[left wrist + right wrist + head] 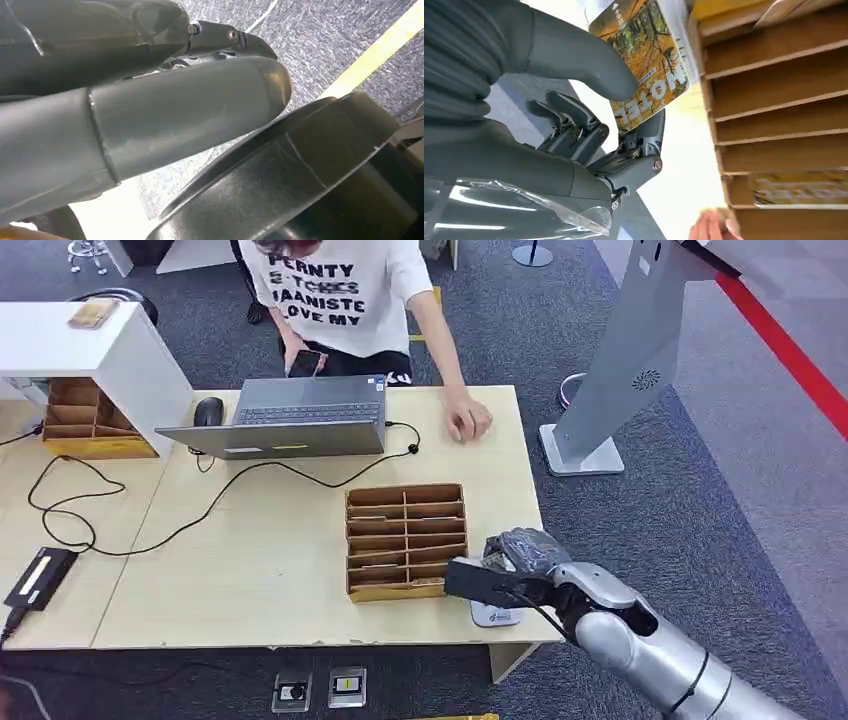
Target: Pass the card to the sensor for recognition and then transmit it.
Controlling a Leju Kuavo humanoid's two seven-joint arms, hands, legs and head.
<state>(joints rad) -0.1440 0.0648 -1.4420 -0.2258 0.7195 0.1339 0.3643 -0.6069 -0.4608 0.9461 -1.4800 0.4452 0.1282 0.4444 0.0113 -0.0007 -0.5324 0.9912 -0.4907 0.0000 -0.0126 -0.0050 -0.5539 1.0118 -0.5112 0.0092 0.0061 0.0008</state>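
Card (649, 65) pinched in the right hand (520, 560), hovering right over the sensor (497, 616) at the table's near edge, beside the cardboard rack (405, 540) — recognition apparently underway, handover to come. Left hand (150, 115): empty.

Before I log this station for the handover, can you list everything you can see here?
Table: one, light wood, centre.
Slotted tray: one, brown, on the table's right part.
Second slotted tray: one, brown, far left.
Cards: several; one, autumn-tree print, pinched in the right hand, others in the tray's slots.
Sensor pad: one, pale grey, at the table's near right edge under the hand.
Laptop: one, grey, far side.
Mouse: one, black, left of the laptop.
Black box: one, near left.
Kiosk stand: one, grey, on the floor to the right.
Person: one, white shirt, behind the table.
Right hand: dark grey, beside the tray.
Left hand: grey, hanging over carpet.
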